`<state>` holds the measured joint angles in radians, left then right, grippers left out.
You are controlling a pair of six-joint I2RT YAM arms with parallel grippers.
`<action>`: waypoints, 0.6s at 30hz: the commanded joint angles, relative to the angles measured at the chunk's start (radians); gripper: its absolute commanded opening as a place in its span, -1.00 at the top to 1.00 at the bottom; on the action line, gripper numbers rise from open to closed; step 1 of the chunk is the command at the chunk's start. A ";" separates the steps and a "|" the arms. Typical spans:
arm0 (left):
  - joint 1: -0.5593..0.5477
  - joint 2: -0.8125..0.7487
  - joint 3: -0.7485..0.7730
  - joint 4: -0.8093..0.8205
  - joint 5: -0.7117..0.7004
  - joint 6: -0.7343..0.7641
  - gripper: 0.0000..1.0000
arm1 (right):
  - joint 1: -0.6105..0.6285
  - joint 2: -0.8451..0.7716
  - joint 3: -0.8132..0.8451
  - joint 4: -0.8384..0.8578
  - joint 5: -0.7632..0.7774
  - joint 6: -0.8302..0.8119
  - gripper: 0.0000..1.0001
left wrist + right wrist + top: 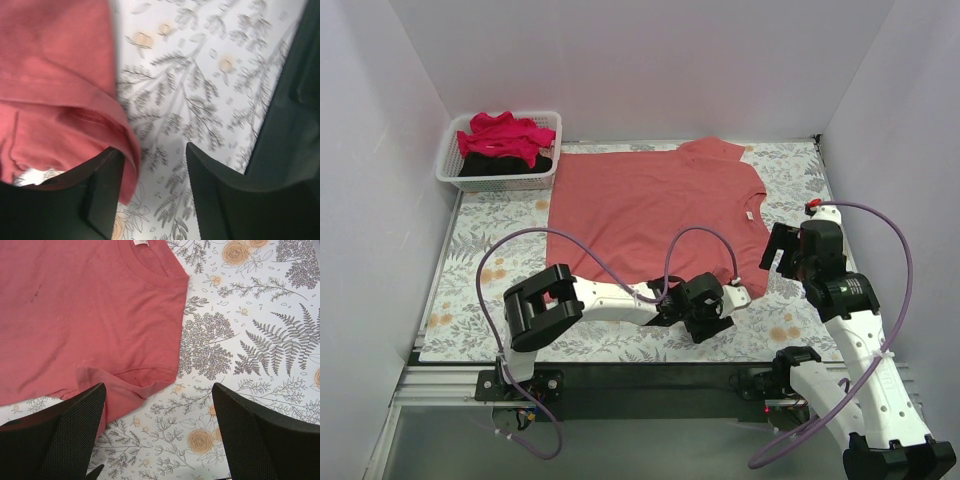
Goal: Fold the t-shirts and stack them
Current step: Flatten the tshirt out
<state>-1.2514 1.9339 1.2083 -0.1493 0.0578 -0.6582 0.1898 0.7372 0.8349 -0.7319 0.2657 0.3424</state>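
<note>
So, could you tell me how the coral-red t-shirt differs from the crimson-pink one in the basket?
The coral-red t-shirt lies spread out on the table; the crimson-pink t-shirt sits crumpled in the white basket. The coral-red one is duller, the crimson-pink one brighter. Both are reddish tees.

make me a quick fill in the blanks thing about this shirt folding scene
1. The basket stands at the table's far ___ corner.
2. In it, the pink shirt lies on top of a ___ one.
3. The red t-shirt lies spread out, its collar toward the robot's ___.
4. The right gripper has its jaws wide ___.
Answers: left, black, right, open
</note>
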 commanded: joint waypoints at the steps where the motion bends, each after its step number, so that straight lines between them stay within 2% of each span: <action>1: -0.023 -0.099 -0.052 0.048 0.102 0.089 -0.03 | -0.007 -0.016 0.009 0.034 0.036 0.014 -0.86; 4: -0.048 -0.110 -0.082 0.050 0.154 0.109 -0.22 | -0.007 -0.006 0.006 0.034 0.032 0.015 -0.86; 9: -0.091 -0.136 -0.102 0.056 0.180 0.114 -0.33 | -0.015 0.050 -0.011 0.058 -0.068 0.004 -0.83; 15: -0.091 -0.271 -0.157 0.074 0.171 0.045 -0.37 | -0.018 0.192 -0.025 0.117 -0.302 -0.019 -0.72; 18: -0.089 -0.337 -0.191 0.068 0.117 0.000 -0.51 | -0.018 0.270 -0.034 0.127 -0.460 -0.049 -0.62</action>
<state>-1.3437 1.7168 1.0412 -0.1040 0.2070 -0.6117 0.1764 0.9691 0.8112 -0.6537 0.0044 0.3286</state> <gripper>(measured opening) 0.737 0.827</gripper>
